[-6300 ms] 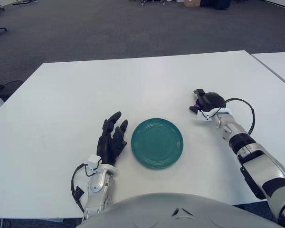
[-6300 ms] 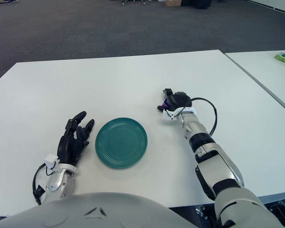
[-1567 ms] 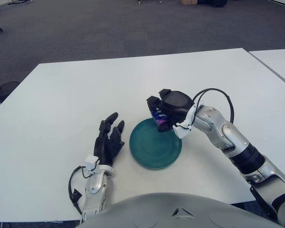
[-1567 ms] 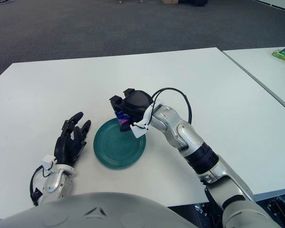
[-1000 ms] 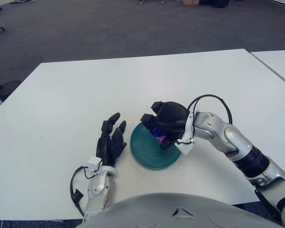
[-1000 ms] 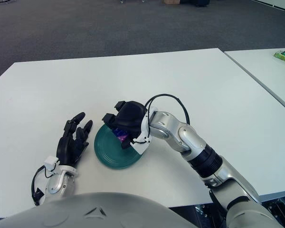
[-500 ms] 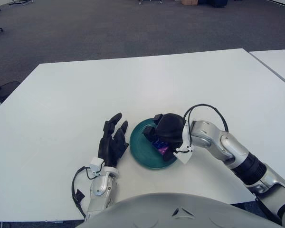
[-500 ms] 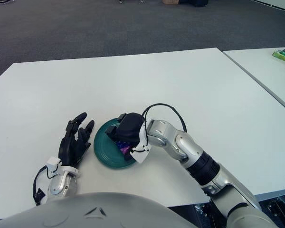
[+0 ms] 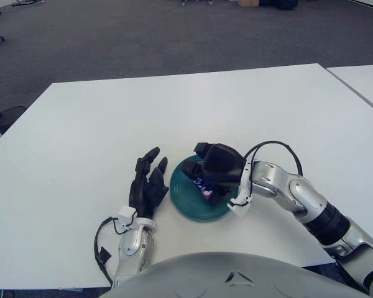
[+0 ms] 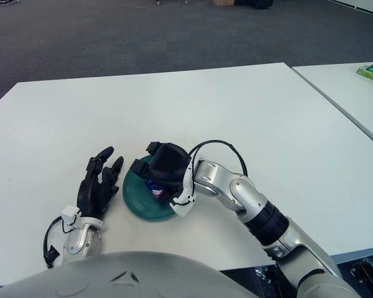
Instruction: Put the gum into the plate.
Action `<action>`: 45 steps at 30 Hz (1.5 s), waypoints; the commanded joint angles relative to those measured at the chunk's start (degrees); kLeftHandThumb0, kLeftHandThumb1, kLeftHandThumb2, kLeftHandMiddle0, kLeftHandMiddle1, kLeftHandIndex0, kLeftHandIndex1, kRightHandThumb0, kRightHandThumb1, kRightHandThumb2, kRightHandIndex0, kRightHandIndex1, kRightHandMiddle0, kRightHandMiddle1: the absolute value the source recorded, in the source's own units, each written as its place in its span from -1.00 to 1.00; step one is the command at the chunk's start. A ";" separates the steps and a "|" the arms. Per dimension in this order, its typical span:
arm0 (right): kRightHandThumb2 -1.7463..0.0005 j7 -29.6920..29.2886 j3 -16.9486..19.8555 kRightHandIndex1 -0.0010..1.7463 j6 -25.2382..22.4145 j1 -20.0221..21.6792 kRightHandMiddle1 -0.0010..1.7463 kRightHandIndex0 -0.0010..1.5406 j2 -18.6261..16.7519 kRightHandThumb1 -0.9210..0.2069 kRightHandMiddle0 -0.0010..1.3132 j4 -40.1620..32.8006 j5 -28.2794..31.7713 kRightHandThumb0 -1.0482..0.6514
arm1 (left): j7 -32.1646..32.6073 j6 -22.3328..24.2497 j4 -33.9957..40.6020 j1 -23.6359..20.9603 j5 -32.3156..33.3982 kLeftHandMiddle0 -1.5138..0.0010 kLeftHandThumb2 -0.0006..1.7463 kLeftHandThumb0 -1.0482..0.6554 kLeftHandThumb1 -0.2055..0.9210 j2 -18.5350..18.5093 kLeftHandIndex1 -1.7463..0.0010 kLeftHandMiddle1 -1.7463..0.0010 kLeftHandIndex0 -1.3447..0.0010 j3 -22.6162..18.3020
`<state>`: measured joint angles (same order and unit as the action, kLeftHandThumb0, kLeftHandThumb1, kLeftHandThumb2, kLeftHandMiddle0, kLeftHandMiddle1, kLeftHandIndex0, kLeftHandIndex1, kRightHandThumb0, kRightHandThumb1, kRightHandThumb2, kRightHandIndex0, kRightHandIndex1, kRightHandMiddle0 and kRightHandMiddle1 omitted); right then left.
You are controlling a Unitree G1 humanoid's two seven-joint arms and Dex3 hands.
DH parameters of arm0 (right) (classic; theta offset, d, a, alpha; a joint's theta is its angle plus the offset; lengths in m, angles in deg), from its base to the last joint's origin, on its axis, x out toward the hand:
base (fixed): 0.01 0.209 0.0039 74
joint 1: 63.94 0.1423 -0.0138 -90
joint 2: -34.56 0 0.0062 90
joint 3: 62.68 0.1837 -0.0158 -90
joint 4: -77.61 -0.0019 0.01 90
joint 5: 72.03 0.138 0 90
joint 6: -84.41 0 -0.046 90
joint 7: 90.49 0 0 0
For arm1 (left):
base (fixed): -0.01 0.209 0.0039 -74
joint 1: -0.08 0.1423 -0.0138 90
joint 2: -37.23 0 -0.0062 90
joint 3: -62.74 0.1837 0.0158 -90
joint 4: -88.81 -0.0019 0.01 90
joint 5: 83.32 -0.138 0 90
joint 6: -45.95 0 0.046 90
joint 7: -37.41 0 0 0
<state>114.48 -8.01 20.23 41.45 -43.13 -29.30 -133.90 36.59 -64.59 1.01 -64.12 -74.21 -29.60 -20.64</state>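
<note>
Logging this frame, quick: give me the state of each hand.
Left hand: open, fingers spread, holding nothing, beside the plate on its left.
Right hand: over the plate with the gum under its fingers; whether it still grips it cannot be told.

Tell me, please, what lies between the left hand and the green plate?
Nothing: in the left eye view only a narrow strip of bare white table separates the left hand from the plate, where the right hand shows over the gum.

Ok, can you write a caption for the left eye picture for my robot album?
The robot's right hand lowers purple gum over the green plate, while its left hand shows beside the plate, on its left.
</note>
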 commanded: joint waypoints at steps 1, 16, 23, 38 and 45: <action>-0.05 2.34 -0.06 1.00 -0.68 1.16 0.79 -0.73 0.13 -1.00 -0.98 -1.47 -2.20 -0.78 | 1.36 1.40 -2.20 -0.62 0.05 0.39 0.11 -0.66 1.00 1.98 0.00 0.92 0.94 -0.53; -0.25 9.61 -0.33 0.61 -1.14 3.16 0.26 -0.76 -1.14 -1.00 -1.00 -1.53 -3.65 -0.87 | 4.35 3.48 -1.76 -1.38 1.20 0.39 0.21 -0.65 1.00 3.33 0.02 0.94 0.88 -0.10; -0.26 9.49 -0.05 0.01 -1.87 3.24 0.09 -0.69 -1.67 -1.00 -1.00 -1.88 -4.68 -0.89 | 4.11 4.40 -1.15 -1.62 3.77 0.36 0.22 -0.64 1.00 3.85 0.03 0.93 0.87 0.28; -0.26 0.12 14.29 -0.91 -9.68 -4.95 -0.45 -0.51 -8.13 -1.00 -1.00 3.95 20.34 -0.90 | 2.77 4.49 -0.01 -0.43 10.16 0.44 0.21 -0.66 1.00 5.37 0.07 0.97 0.96 2.32; -0.07 -5.17 21.47 -0.98 -11.18 -10.27 -0.37 -0.58 -14.97 -1.00 -1.00 10.23 40.38 -0.86 | 6.46 1.91 -0.62 0.00 2.97 0.41 0.12 -0.68 1.00 4.11 0.05 0.97 0.94 3.23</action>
<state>112.36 8.84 11.72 34.87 -53.39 -22.99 -104.91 40.36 -62.60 2.05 -65.36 -67.51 -29.97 -19.15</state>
